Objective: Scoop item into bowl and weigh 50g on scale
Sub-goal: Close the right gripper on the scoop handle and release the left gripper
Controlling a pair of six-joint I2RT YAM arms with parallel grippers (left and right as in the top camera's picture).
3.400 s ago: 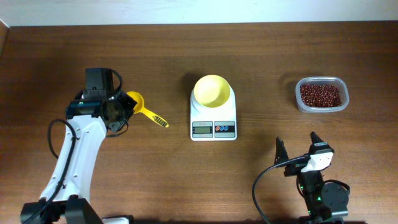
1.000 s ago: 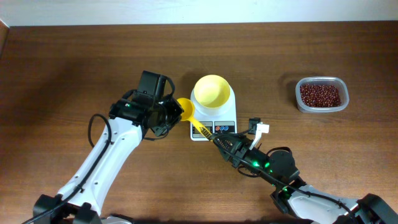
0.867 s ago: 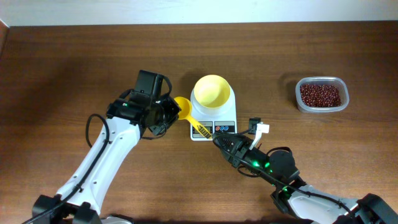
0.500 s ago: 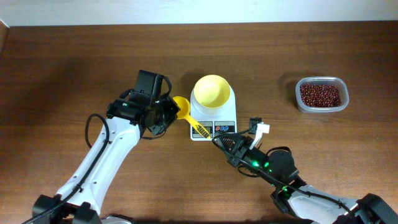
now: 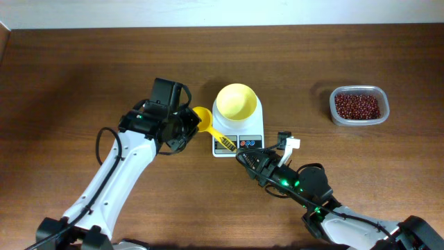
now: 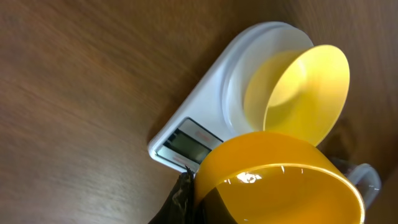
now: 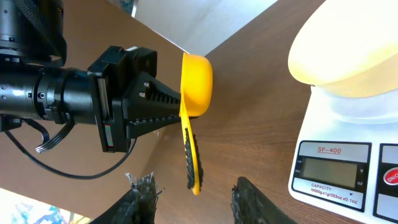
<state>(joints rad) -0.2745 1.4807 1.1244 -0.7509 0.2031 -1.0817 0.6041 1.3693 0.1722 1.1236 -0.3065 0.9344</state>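
Yellow scoop (image 5: 203, 119), at scale's (image 5: 258, 129) left edge: left claw (image 5: 189, 123) is clamping its cup; right claw (image 7: 194, 186) is gaping, straddling its handle.

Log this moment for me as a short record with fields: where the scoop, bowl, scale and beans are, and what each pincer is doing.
scoop: empty, just left of the scale
left pincer: shut on the scoop's cup
right pincer: open, one finger on each side of the handle's end, not gripping
bowl: empty, sitting on the scale
beans: all in the clear container, far right
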